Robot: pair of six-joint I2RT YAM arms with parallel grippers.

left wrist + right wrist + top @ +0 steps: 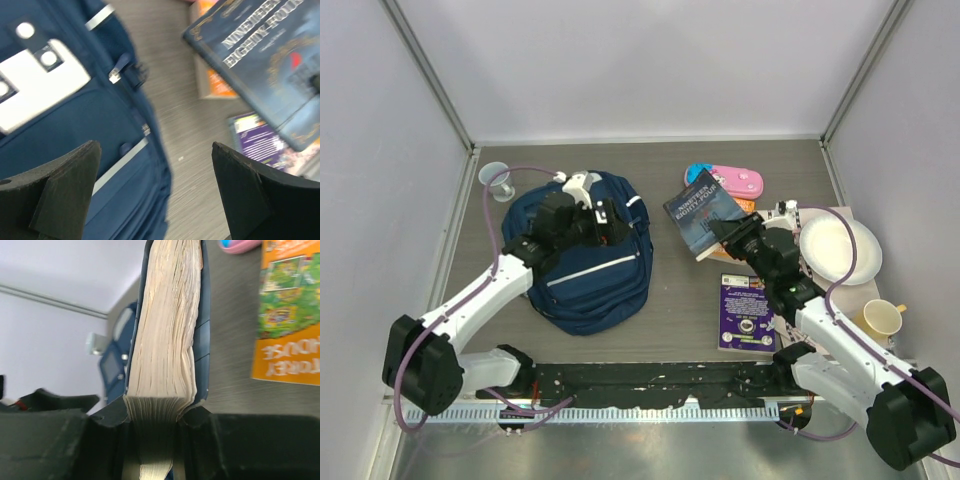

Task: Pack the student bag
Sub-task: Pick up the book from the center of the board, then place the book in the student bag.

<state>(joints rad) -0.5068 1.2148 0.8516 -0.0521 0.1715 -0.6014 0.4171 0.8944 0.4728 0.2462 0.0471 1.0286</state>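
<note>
Left gripper (582,215) is wide open with nothing in it, hovering right over the top end of the student bag (590,270). In the left wrist view both fingers (65,190) are spread with just navy fabric and table between them. The bag lies flat on the left half of the table, white patch up. There's a clear plastic cup (495,180) just off its back-left corner.

Moving right, a dark blue copy of Nineteen Eighty-Four (705,212) is clamped tight in the right gripper (725,235) by its near edge and held tilted. The wrist cam shows the page block pinched between the jaws. Behind it is a pink and blue pencil case (725,180), and nearer the arms a purple book (748,312) lies flat. On the far right are a white plate (838,248) and a yellow mug (882,318).
</note>
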